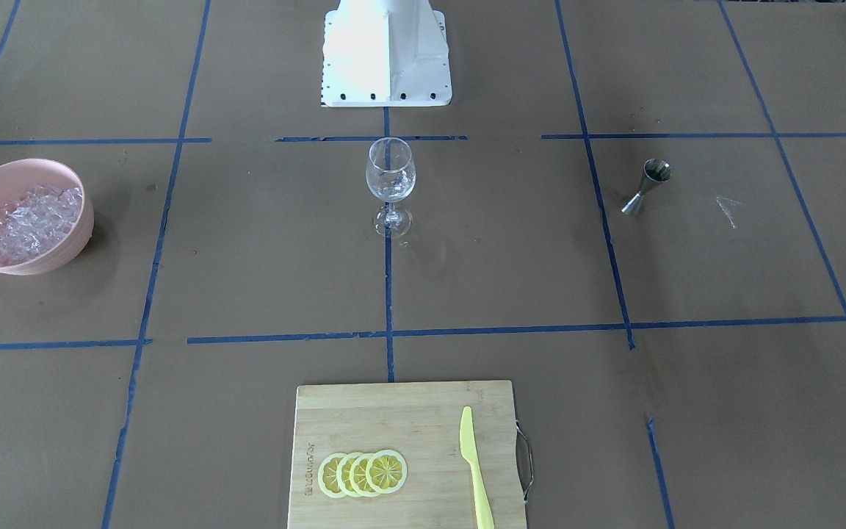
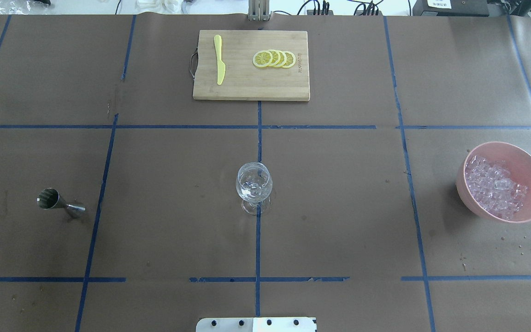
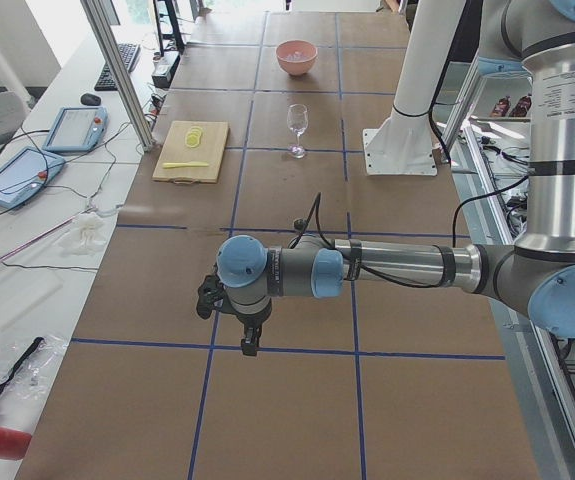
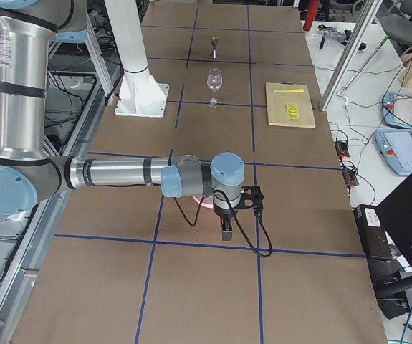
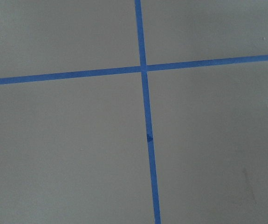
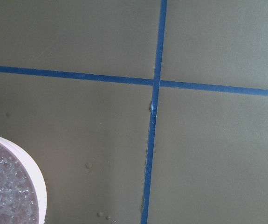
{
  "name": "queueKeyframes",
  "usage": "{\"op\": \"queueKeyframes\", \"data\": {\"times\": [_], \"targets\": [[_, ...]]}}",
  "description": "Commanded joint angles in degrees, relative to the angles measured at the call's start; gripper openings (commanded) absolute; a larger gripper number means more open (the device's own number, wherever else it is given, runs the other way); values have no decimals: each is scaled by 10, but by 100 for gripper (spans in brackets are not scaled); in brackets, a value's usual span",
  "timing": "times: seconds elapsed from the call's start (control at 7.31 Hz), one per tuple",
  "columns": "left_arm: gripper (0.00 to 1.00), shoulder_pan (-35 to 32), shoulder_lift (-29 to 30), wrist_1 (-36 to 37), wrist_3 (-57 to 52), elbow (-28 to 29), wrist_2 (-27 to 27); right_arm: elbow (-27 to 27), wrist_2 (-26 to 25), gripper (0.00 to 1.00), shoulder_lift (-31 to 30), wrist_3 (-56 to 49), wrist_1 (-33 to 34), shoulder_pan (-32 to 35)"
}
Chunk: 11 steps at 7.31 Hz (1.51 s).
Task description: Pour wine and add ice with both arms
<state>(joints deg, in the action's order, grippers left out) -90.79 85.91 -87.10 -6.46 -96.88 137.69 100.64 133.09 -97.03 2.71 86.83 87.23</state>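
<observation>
Possibly ice (image 1: 30, 220) dropped hard knocks the centre-frame wine glass (image 1: 391, 180) over; whether left gripper (image 3: 250, 345) and right gripper (image 4: 226, 231) are spread, I cannot tell

The overhead view looks forward and down from behind the pedestal (image 2: 256, 324), the front view steeply down from across the table (image 1: 247, 257); both share glass (image 2: 254, 184), bowl (image 2: 529, 165) and board (image 2: 247, 85), turned end for end. The side views look along the table from opposite ends, left arm (image 3: 397, 265) near in one, right arm (image 4: 120, 173) in the other, the glass far off in both. Each wrist view looks straight down, close, on a tape cross (image 5: 143, 69).
</observation>
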Motion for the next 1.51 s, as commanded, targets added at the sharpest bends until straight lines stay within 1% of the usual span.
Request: {"op": "queueKeyframes", "data": {"times": [0.0,0.68,0.96,1.37], "targets": [[100,0,-6,-14,-20,-12,0,-1,2,100,1,0,1,0],[100,1,-7,-19,-23,-23,0,-1,11,100,2,1,1,0],[100,1,-7,-75,-17,-18,1,0,11,100,3,1,0,0],[100,0,-11,-81,-21,-13,1,3,9,100,3,4,0,0]]}}
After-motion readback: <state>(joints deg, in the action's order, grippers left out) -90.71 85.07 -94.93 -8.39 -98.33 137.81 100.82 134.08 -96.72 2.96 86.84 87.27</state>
